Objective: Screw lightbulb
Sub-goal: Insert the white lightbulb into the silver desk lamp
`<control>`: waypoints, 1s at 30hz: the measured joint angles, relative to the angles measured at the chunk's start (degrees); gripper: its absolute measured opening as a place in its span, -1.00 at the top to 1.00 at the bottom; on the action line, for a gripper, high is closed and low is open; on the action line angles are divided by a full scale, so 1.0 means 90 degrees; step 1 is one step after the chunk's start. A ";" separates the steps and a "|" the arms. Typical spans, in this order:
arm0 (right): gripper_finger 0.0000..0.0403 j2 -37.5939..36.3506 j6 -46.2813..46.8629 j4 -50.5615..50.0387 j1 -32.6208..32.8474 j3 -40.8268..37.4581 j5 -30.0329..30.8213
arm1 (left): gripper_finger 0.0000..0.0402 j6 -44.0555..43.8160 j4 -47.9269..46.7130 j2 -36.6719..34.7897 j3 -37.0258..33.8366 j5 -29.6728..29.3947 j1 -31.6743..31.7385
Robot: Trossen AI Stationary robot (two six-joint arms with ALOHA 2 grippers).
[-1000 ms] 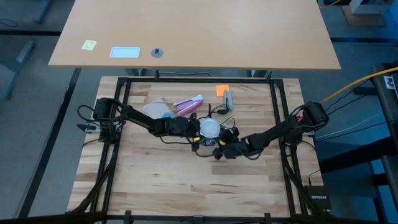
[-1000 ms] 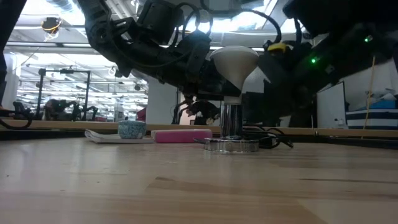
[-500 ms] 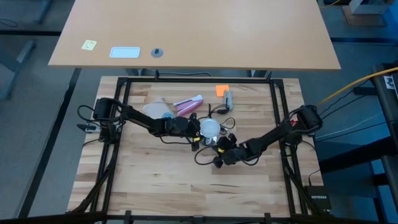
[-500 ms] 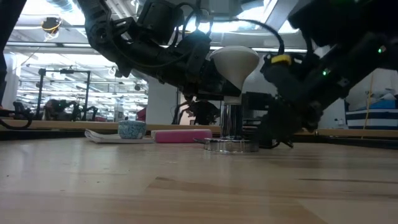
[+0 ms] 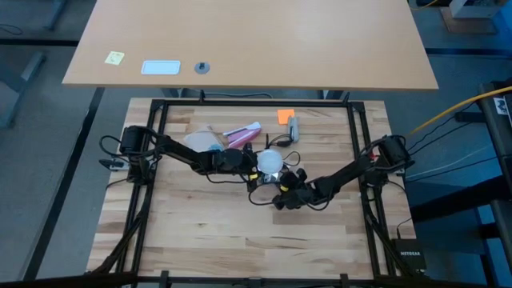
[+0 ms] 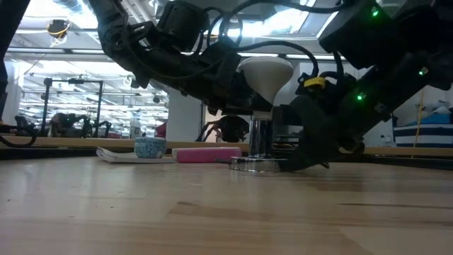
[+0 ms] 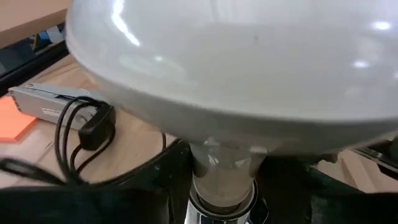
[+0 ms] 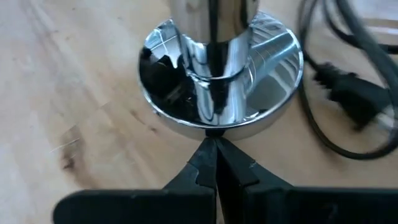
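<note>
The lightbulb (image 6: 265, 71), frosted white, stands upright with its neck in a chrome socket (image 6: 260, 138). The socket's round base (image 8: 217, 81) rests on the wooden table. My left gripper (image 5: 254, 165) reaches in from the table's left and holds the bulb (image 5: 270, 163). My right gripper (image 8: 214, 152) is shut, low on the table at the near right of the socket base (image 6: 256, 164). In the high view the bulb hides the socket. My left gripper holds the lightbulb by its narrow neck (image 7: 227, 165), just above the socket, with a dark finger (image 7: 165, 177) on either side. It comes nearly level from the table's left. The bulb stands upright, globe up. My right gripper's shut fingertips (image 8: 211, 146) meet the rim of the socket's base (image 8: 214, 129). They slant down from the table's near right. The base lies flat on the table.
Behind the socket lie a thin black cord with a plug (image 8: 339, 93), a pink-and-white tube (image 5: 242, 134), a plate with a small cup (image 6: 150, 147), an orange note (image 5: 286, 116) and a grey device (image 5: 293, 128). The near half of the table (image 5: 240, 240) is bare wood.
My right gripper, shut all along, has sunk to the table and come in against the socket base from the near right. The lightbulb, the socket and my left gripper have kept still.
</note>
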 joint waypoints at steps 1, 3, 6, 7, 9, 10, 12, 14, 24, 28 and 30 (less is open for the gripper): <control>1.00 0.0000 -0.0006 -0.0002 -0.0043 -0.0002 0.0002 | 0.25 0.0000 -0.0004 0.0000 0.0000 0.0000 0.0000; 1.00 0.0000 -0.0046 0.0002 -0.0135 -0.0004 0.0014 | 0.25 0.0002 -0.0003 -0.0002 -0.0001 -0.0003 0.0001; 1.00 0.0000 -0.0087 0.0002 -0.0311 -0.0007 0.0043 | 0.25 0.0007 0.0014 -0.0008 0.0000 0.0005 0.0000; 1.00 0.0000 -0.0182 0.0004 -0.0377 -0.0011 0.0086 | 0.25 0.0003 0.0023 -0.0012 0.0000 0.0036 0.0000; 1.00 0.0009 -0.0389 0.0060 -0.0531 -0.0017 0.0254 | 0.25 -0.0036 0.0030 -0.0012 0.0000 0.0208 -0.0016; 1.00 0.0010 -0.0461 0.0128 -0.0602 -0.0017 0.0328 | 0.25 -0.0087 -0.0019 -0.0006 0.0000 0.0269 -0.0035; 1.00 0.0007 -0.0645 0.0284 -0.0718 -0.0009 0.0316 | 0.25 -0.0095 -0.0019 0.0001 -0.0001 0.0275 -0.0041; 1.00 0.0007 -0.0869 0.0317 -0.0815 -0.0012 0.0198 | 0.25 -0.0097 -0.0016 0.0000 -0.0002 0.0322 -0.0034; 1.00 -0.0222 -0.1062 -0.0001 -0.0629 -0.0017 -0.0199 | 0.25 -0.0082 0.0000 0.0000 -0.0005 0.0239 -0.0036; 1.00 -0.0630 -0.1029 -0.0515 -0.0385 -0.0017 -0.0222 | 0.25 -0.0069 0.0005 0.0000 -0.0002 0.0225 -0.0036; 1.00 -0.0893 -0.0887 -0.0749 -0.0238 -0.0004 -0.0092 | 0.25 -0.0068 0.0012 0.0002 0.0002 0.0183 -0.0026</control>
